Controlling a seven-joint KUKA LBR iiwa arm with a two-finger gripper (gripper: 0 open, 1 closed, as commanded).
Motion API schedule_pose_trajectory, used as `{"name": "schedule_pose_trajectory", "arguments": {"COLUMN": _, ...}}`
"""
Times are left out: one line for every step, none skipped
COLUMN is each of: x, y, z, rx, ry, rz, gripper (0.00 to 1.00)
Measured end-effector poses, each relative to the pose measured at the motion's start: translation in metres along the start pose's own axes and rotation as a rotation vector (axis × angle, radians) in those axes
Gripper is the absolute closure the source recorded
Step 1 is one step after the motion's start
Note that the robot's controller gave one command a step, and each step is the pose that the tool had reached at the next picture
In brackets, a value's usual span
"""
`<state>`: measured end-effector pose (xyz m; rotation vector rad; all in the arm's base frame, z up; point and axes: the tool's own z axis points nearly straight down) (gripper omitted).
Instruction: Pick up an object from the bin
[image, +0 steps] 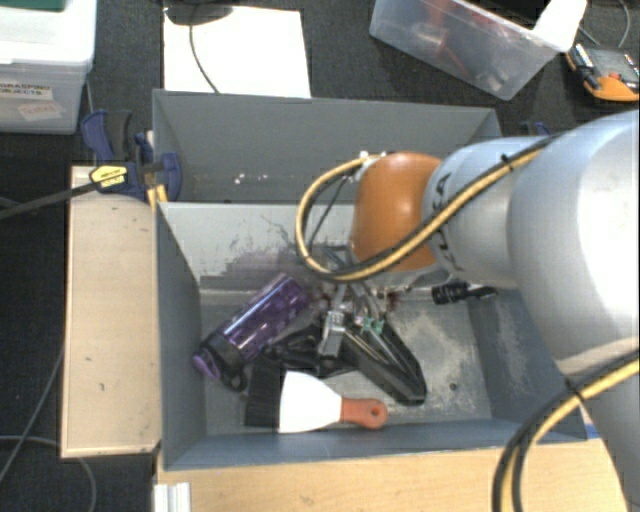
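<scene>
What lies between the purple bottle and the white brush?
In the camera view, part of a black tool lies between the bottle and the brush.

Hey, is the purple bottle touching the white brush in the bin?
Cannot tell. The camera view shows the purple bottle close beside the white brush at its black bristles, with dark clutter hiding any contact or gap.

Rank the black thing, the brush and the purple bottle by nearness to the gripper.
1. Black thing, right at the gripper.
2. Brush, at the front, and purple bottle, at the left: too close to call.
</scene>
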<state>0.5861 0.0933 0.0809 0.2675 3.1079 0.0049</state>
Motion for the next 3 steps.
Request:
{"name": "schedule_pose_trajectory", "arguments": {"x": -0.0068, "y": 0.0036, "z": 0.0083, "rx": 0.004, "ry": 0.001, "rz": 0.370, "gripper": 0.00}}
{"name": "schedule_pose_trajectory", "arguments": {"x": -0.0054, "y": 0.0053, "z": 0.0050, "rx": -0.005, "ry": -0.014, "rz": 0.198, "gripper": 1.00}}
{"name": "schedule_pose_trajectory", "arguments": {"x": -0.0054, "y": 0.0053, "z": 0.0050, "rx": -0.005, "ry": -0.014, "rz": 0.197, "gripper": 1.00}}
